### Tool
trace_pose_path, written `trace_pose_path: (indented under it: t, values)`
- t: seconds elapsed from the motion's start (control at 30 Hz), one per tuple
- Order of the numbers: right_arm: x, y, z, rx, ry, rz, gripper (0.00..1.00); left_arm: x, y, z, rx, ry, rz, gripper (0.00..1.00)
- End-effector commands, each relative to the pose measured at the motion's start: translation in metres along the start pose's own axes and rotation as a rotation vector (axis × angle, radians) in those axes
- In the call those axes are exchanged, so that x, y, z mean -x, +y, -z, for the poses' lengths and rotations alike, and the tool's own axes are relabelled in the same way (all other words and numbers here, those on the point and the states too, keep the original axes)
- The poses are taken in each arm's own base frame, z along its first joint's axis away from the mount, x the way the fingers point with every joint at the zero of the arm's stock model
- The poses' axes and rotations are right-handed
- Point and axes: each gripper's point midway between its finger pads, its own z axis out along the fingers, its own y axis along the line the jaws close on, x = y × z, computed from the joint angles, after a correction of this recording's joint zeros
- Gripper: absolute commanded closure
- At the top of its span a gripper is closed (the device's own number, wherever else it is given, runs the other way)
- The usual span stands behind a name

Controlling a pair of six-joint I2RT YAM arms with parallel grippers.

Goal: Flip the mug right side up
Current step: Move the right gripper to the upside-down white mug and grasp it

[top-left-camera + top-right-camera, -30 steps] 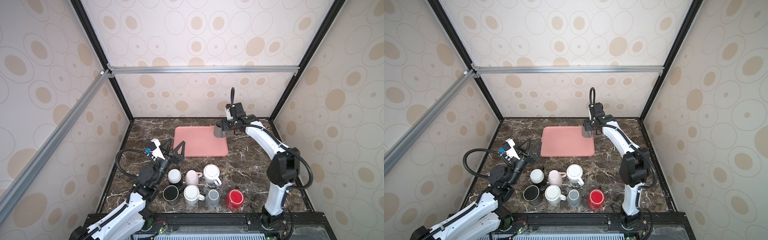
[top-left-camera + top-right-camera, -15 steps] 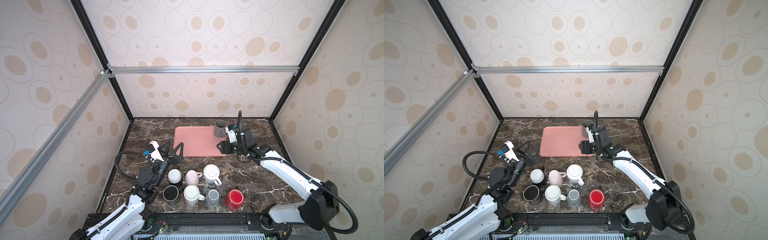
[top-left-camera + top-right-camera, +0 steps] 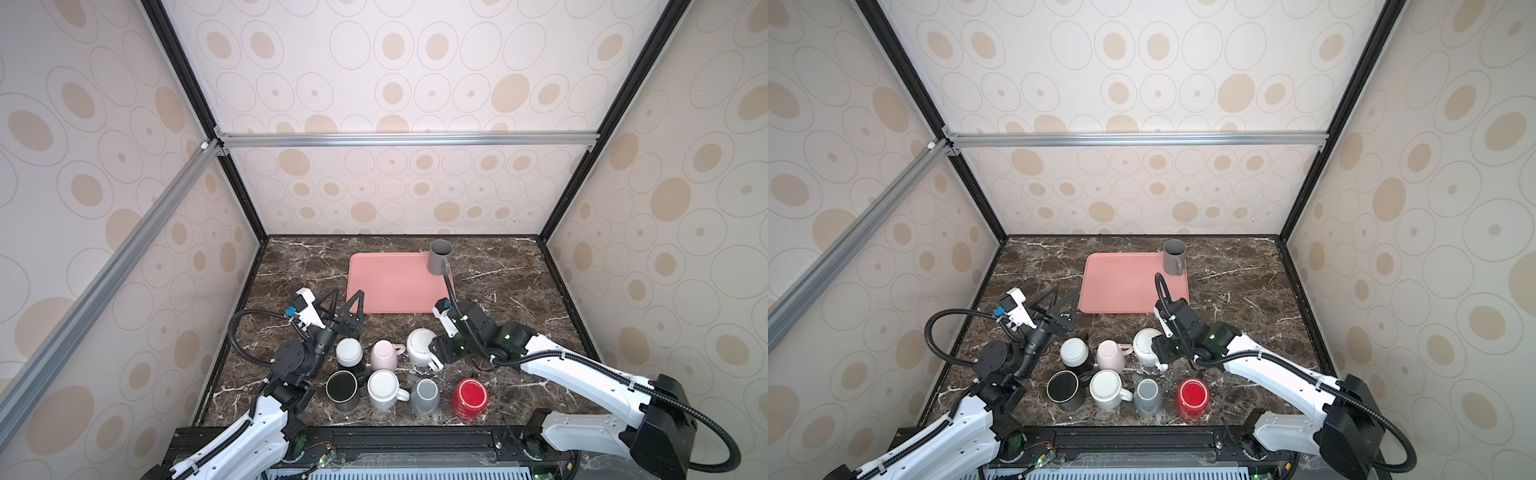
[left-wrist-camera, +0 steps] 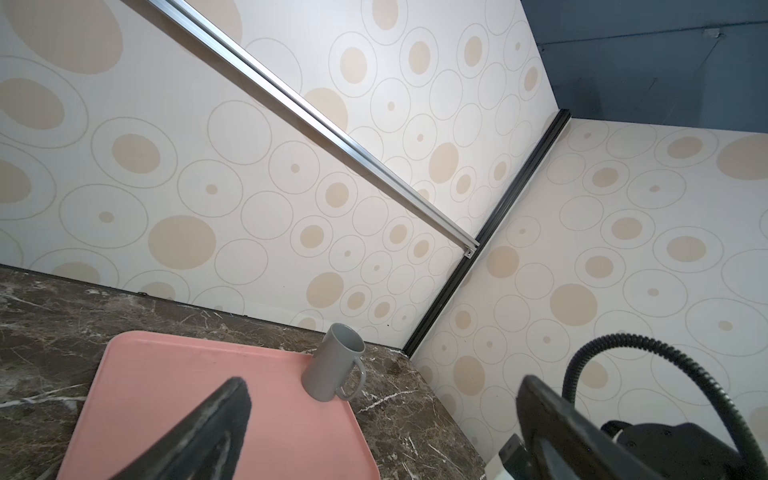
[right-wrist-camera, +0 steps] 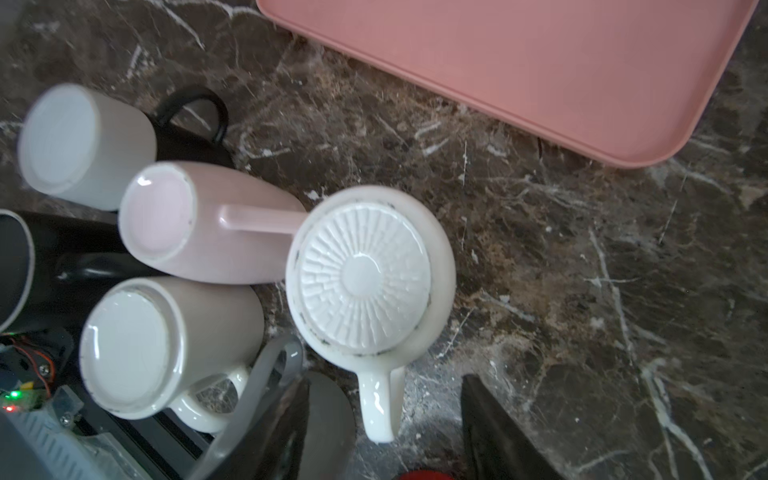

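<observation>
the right claw (image 5: pixel 386 384) stands open astride the handle (image 5: pixel 380 411) of the white mug (image 5: pixel 363 278) — upside down on the counter (image 5: pixel 582 270), near the pink tray (image 5: pixel 540 62); the left claw (image 3: pixel 347 293) gapes wide above the counter.

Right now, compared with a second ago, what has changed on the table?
The right gripper let go of the grey mug, upright on the far corner of the tray, and swung back, open, over the handle of the white mug. The left gripper stayed open and still.
</observation>
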Motion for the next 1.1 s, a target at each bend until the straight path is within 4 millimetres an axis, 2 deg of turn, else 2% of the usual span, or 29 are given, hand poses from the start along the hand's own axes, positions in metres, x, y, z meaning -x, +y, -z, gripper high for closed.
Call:
trace_pose_path:
  t: [0.0,0.3,0.57,0.8,1.07]
  values:
    - [-0.021,-0.005,-0.005,-0.053,0.067,0.034,0.41,0.006,0.0,0.001,0.009,-0.022,0.002,0.01]
    - [-0.031,0.003,-0.024,-0.068,0.118,0.077,0.46,0.005,0.003,0.001,0.017,-0.019,0.002,0.01]
    - [-0.038,-0.002,-0.038,-0.099,0.145,0.085,0.53,0.003,0.004,0.0,0.023,-0.015,0.007,0.01]
    - [-0.038,-0.009,-0.045,-0.143,0.151,0.092,0.63,0.001,0.004,-0.002,0.022,-0.008,0.014,0.01]
    - [-0.039,-0.009,-0.052,-0.144,0.159,0.101,0.64,-0.001,0.006,-0.002,0.025,-0.003,0.012,0.01]
